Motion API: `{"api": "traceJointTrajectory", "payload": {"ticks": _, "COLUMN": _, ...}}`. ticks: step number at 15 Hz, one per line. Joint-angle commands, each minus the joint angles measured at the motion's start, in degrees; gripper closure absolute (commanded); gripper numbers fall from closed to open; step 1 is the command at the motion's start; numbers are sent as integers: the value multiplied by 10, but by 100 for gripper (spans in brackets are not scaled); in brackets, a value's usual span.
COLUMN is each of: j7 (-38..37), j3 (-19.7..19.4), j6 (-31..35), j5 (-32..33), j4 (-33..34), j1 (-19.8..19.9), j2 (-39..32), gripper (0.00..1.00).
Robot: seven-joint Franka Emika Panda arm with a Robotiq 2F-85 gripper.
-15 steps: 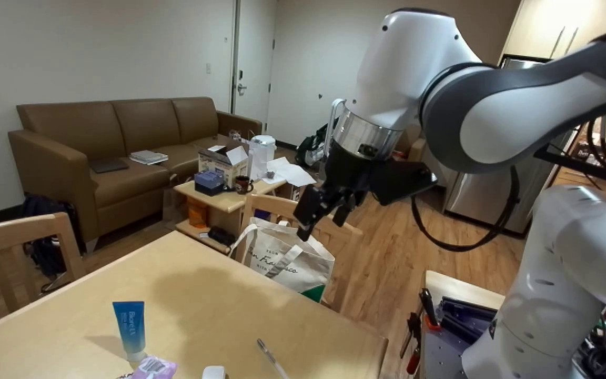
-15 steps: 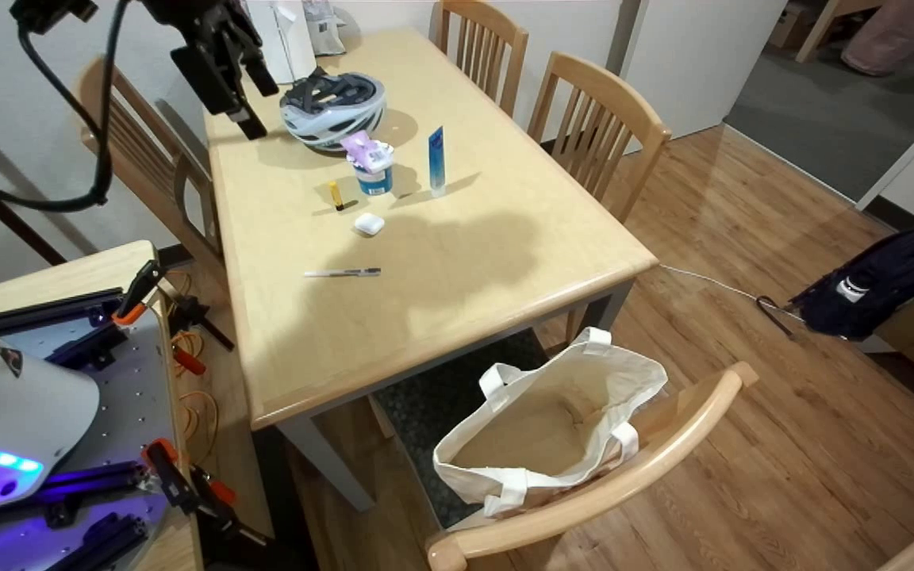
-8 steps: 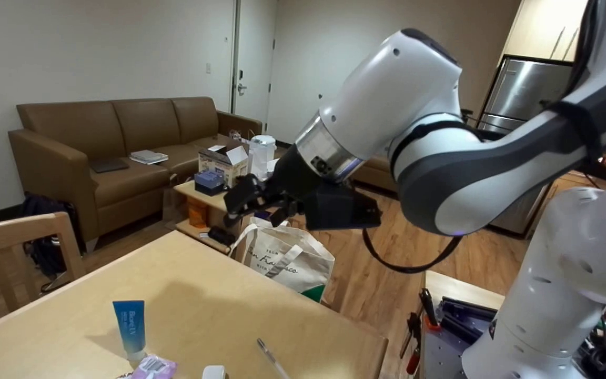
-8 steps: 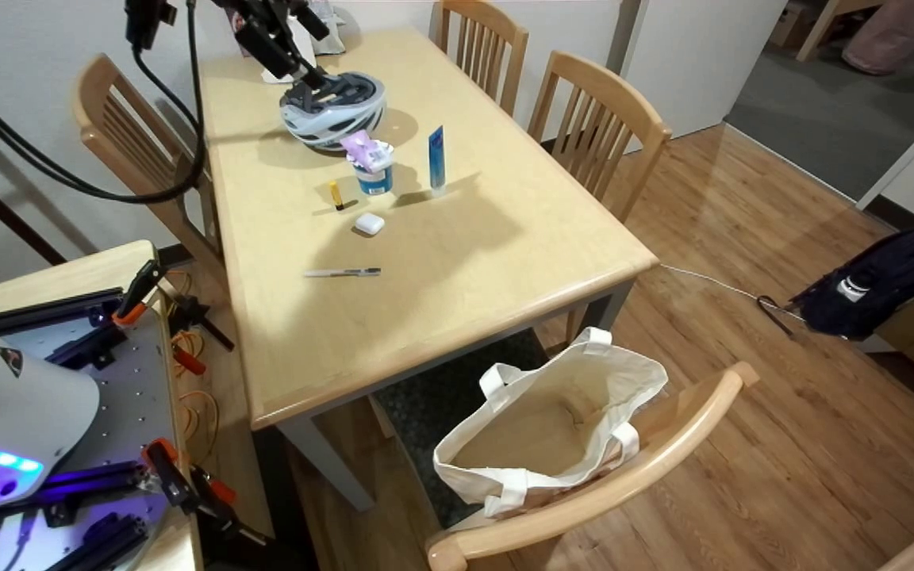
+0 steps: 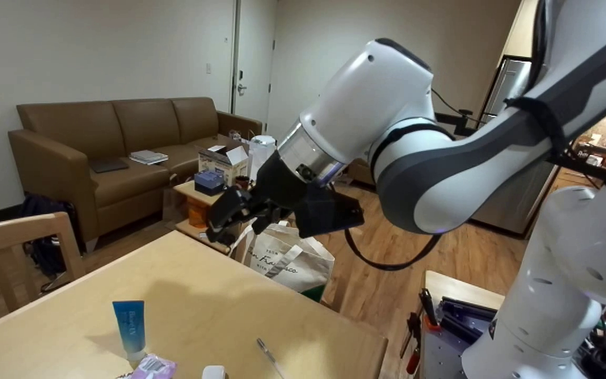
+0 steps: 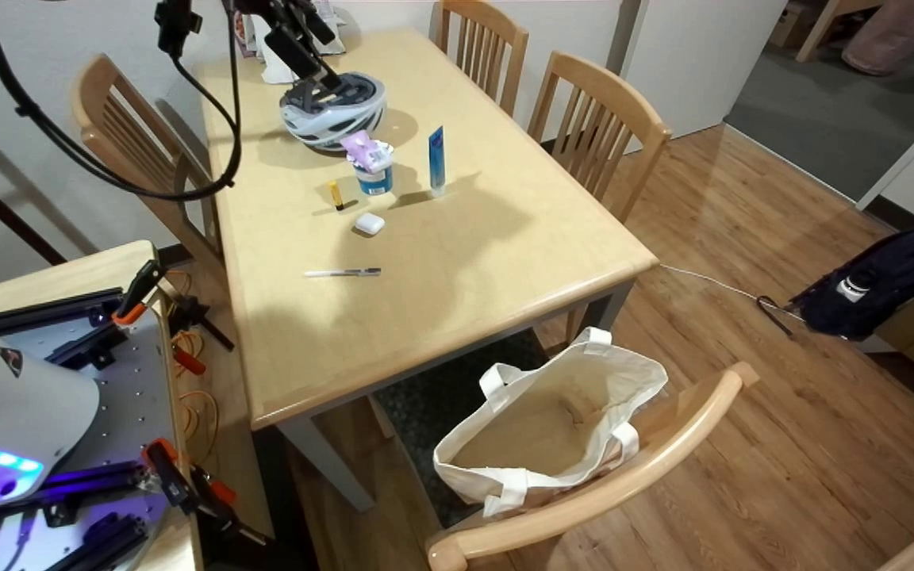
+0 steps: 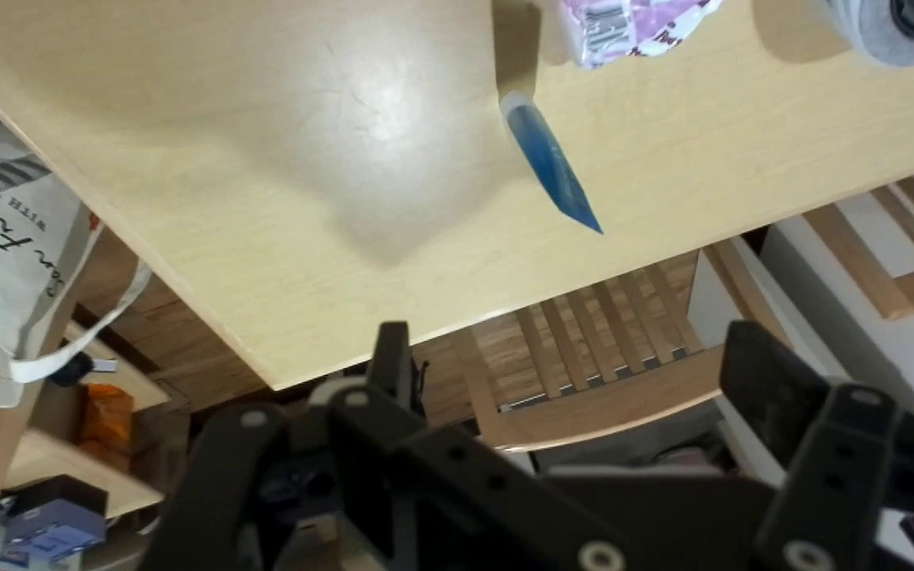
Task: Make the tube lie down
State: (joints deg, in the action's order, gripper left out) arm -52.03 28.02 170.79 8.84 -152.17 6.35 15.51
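The tube is stood upright on its cap on the table; the gripper is spread wide. Probably light and soft, it is best pinched gently mid-body.

White glare spots the pale wooden tabletop in the wrist view; soft shadows dim it in both exterior views. A short blue light strip glows brightly.

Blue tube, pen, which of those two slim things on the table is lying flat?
The pen: it lies flat on the tabletop, while the blue tube stands upright on its whitish cap.
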Motion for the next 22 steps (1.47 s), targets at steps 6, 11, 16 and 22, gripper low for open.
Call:
{"api": "traceJointTrajectory", "payload": {"ticks": 6, "j7": 123, "j3": -83, "j6": 0, "j5": -23, "j4": 74, "j1": -73, "j2": -93, "gripper": 0}}
{"api": "traceJointTrajectory", "payload": {"ticks": 11, "j7": 311, "j3": -122, "j6": -64, "j5": -140, "j4": 112, "j1": -159, "j2": -150, "gripper": 0}}
{"api": "traceJointTrajectory", "payload": {"ticks": 16, "j7": 395, "j3": -123, "j6": -81, "j5": -202, "j4": 134, "j1": -188, "j2": -173, "gripper": 0}}
{"api": "traceJointTrajectory", "payload": {"ticks": 22, "j7": 481, "j3": -129, "j6": -134, "j5": -152, "j4": 179, "j1": -188, "j2": -205, "gripper": 0}}
